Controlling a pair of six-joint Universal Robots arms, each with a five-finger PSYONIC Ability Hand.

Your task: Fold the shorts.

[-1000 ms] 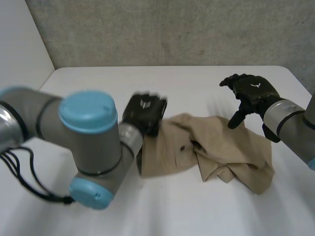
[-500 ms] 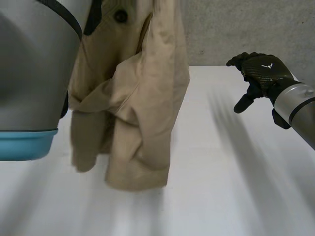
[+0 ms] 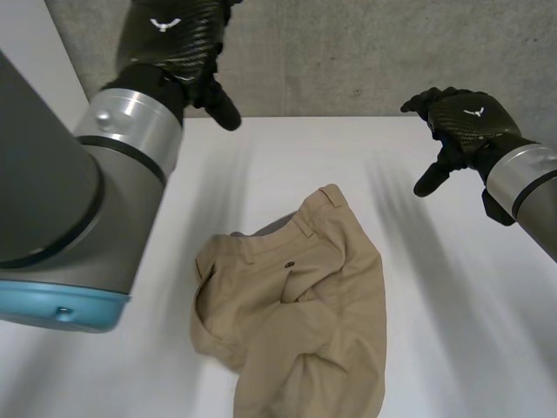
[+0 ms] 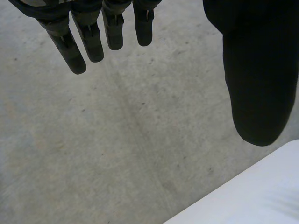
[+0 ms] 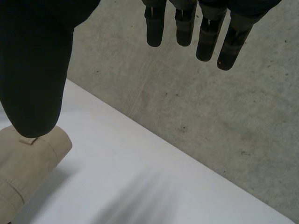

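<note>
The shorts (image 3: 300,305) have dropped onto the table (image 3: 452,287); left hand (image 3: 174,43) and right hand (image 3: 461,122) hover, fingers relaxed.

shorts (image 3: 305,313): matt tan cloth. table (image 3: 452,305): smooth matt white. wall (image 3: 365,52): rough grey concrete. left hand (image 3: 170,39), right hand (image 3: 466,122): glossy carbon-weave backs.

The head view's lower edge cuts off the tan shorts (image 3: 296,322). The thumb of the right hand (image 5: 37,70) covers some waistband.
</note>
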